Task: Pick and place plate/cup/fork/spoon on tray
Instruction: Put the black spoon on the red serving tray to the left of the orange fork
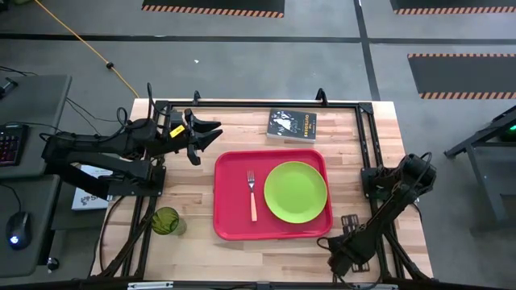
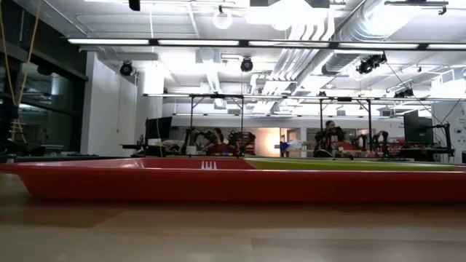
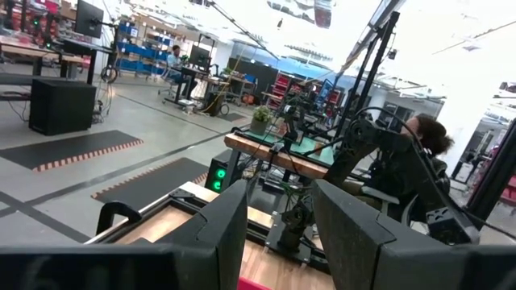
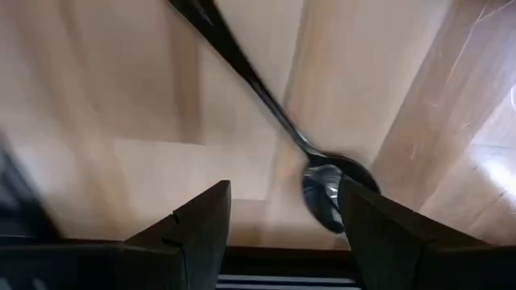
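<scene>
Right tool spread open just above spoon

No readable text is showing anywhere; the black book at the table's far edge is carrying yellowish lettering on its cover, too small to make out; a white sheet under the left arm is bearing dark print, unreadable too; nothing legible is appearing on the tray, the plate or the cup; the room beyond the table in the low and left wrist views is showing no sign or label that can be read
</scene>
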`<state>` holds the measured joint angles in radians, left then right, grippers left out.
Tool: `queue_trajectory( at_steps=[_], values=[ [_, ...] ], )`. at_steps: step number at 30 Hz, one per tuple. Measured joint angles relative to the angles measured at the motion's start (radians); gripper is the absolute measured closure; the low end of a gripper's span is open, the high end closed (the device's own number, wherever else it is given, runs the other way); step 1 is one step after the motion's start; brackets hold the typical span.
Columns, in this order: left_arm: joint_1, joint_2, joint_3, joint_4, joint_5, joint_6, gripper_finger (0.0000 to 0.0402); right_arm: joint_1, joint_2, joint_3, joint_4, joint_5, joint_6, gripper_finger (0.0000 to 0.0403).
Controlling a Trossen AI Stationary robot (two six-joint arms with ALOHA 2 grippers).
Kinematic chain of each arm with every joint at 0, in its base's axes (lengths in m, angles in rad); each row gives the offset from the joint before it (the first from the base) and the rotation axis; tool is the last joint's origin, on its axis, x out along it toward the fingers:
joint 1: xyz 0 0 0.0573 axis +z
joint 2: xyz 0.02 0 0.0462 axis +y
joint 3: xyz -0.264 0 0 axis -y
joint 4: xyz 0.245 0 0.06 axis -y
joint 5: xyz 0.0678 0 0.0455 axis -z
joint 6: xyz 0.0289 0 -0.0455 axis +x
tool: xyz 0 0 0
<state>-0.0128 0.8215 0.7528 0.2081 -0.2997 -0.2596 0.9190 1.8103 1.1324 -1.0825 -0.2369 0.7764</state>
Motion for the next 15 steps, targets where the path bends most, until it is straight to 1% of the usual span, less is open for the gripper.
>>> queue_trajectory(
  at_steps=[5, 10, 15],
  values=[
    [0.000, 0.000, 0.000, 0.000, 0.000, -0.030, 0.0270, 0.000, 0.000, -0.064, 0.066, 0.029, -0.054, 0.0181],
    [0.000, 0.000, 0.000, 0.000, 0.000, -0.053, 0.0270, 0.000, 0.000, -0.077, 0.107, 0.081, -0.093, 0.0181],
    [0.000, 0.000, 0.000, 0.000, 0.000, -0.053, 0.0270, 0.004, -0.003, -0.104, 0.160, 0.064, -0.108, 0.0183]
  ],
)
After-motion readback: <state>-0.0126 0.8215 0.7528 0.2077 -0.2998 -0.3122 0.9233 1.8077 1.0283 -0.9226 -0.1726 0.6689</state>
